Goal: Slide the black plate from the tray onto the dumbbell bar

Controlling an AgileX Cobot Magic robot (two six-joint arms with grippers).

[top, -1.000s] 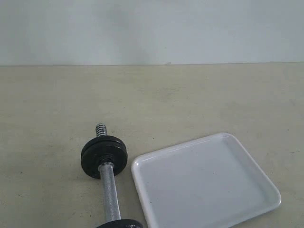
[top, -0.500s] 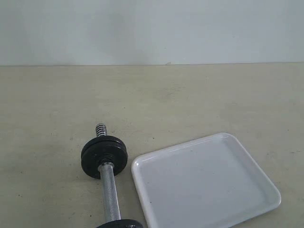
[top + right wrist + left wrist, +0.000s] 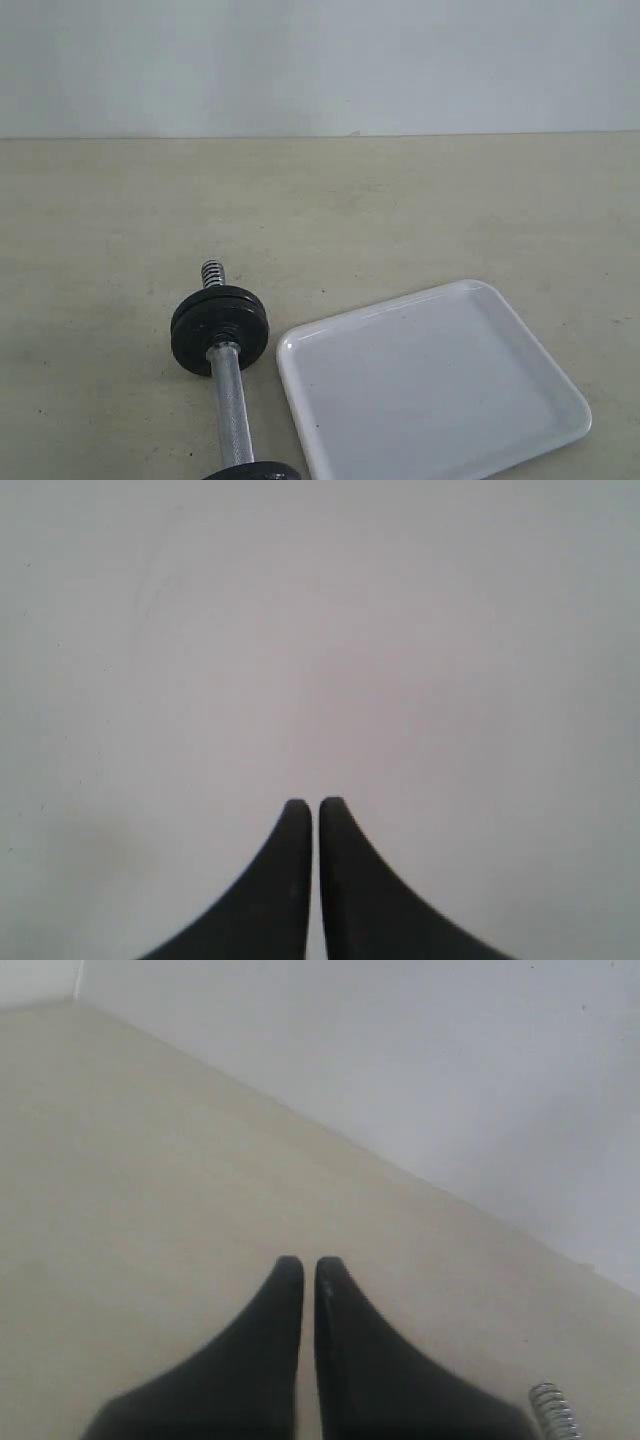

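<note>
Exterior view: the beige bench (image 3: 120, 200) fills the frame below a pale wall. The white tray (image 3: 430, 390) lies at lower right. Just left of it the dumbbell bar (image 3: 232, 410) lies flat, running from the bottom edge up to its threaded tip. The black plate (image 3: 219, 330) stands on edge, threaded onto the bar near that tip and beside the tray's corner. A second black disc (image 3: 250, 472) is cropped at the bottom edge. The left gripper (image 3: 309, 1270) hangs over bare bench, angled toward the wall, fingers closed on nothing. The right gripper (image 3: 315, 810) faces a plain pale surface, likewise closed on nothing.
</note>
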